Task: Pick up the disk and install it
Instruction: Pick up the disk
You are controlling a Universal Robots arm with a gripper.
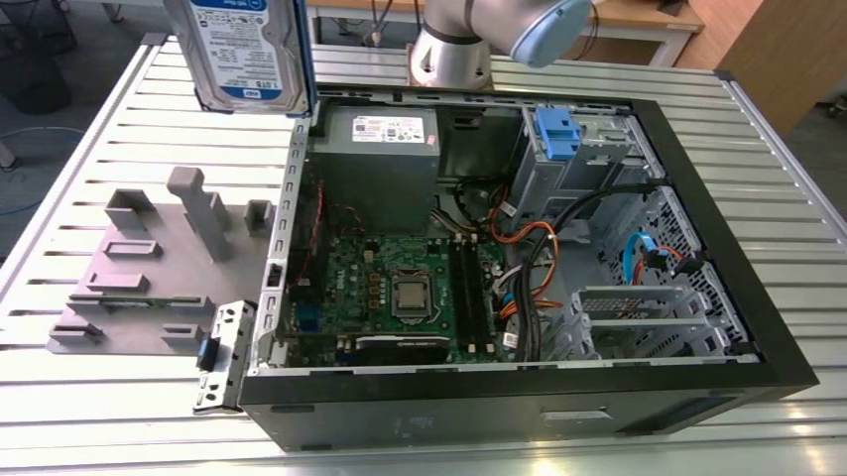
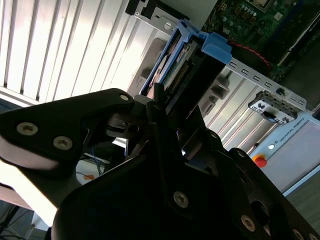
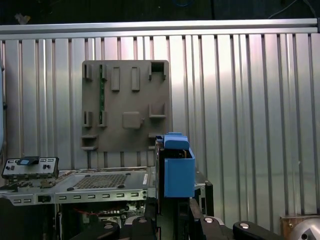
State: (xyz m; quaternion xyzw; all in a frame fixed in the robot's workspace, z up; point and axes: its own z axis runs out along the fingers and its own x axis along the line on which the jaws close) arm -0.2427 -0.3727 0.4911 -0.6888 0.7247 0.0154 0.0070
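The disk (image 1: 245, 50), silver with a blue-and-white label and blue side rails, hangs upright in the air at the exterior view's upper left, above the table beside the open computer case (image 1: 741, 327). Both wrist views show it edge-on: the disk (image 2: 186, 60) with its blue rail juts out from between my black fingers (image 2: 150, 112), and the blue rail end of the disk (image 3: 178, 172) stands above the gripper body. My gripper (image 2: 167, 102) is shut on the disk.
Inside the case lie the motherboard (image 1: 397, 288), a grey power supply box (image 1: 377, 149) and a drive cage with a blue latch (image 1: 553, 134). A grey fixture plate (image 1: 153, 273) with upright posts sits at the exterior view's left. The arm's base (image 1: 450, 55) stands behind the case.
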